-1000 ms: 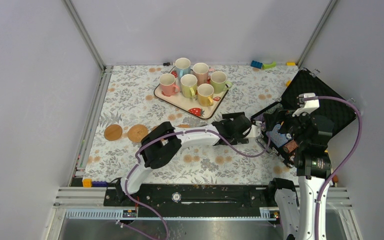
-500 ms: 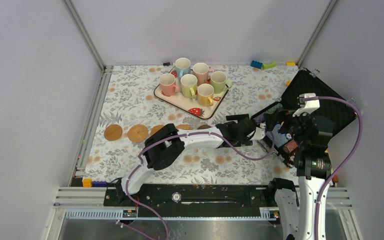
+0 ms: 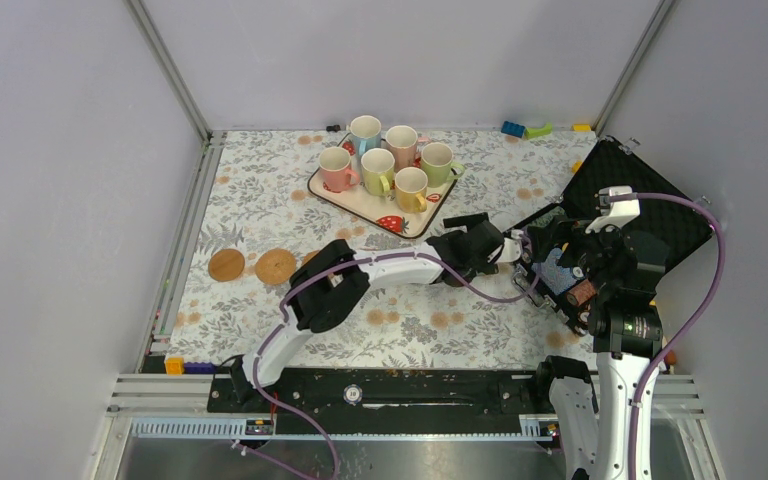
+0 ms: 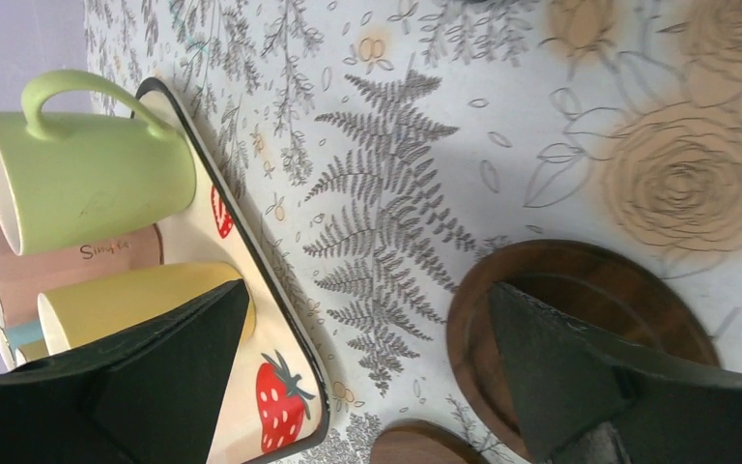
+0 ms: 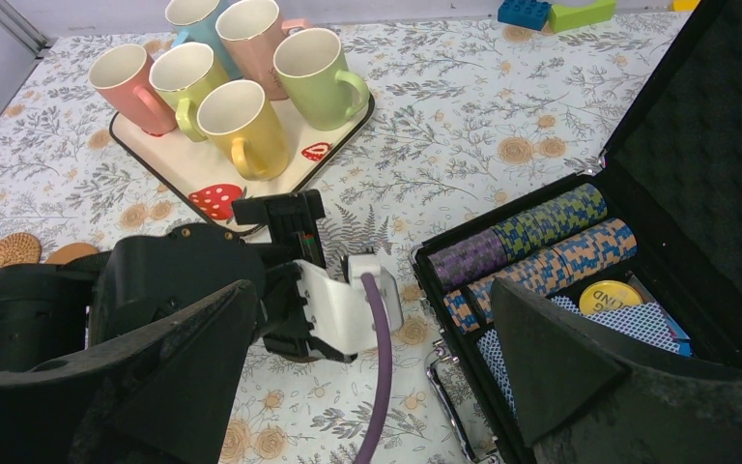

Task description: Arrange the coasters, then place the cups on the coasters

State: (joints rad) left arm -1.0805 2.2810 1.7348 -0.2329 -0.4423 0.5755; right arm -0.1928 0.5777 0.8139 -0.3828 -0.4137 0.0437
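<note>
Hovering wide open, the left fingers (image 4: 367, 287) hang over a dark brown coaster (image 4: 580, 319) on the table (image 4: 396, 126). Just beyond them, the strawberry tray (image 3: 365, 202) carries all six cups (image 3: 378, 165). The right fingers (image 5: 375, 285), also spread and empty, sit beside the open case (image 5: 696, 126) of poker chips (image 5: 541, 242). The left arm has nudged toward the tray; the cups haven't moved.

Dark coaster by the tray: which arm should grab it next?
Left. The left end effector, open, hovers at the coaster; the right end effector, also open, sits back by the case, the left arm in its way.
</note>
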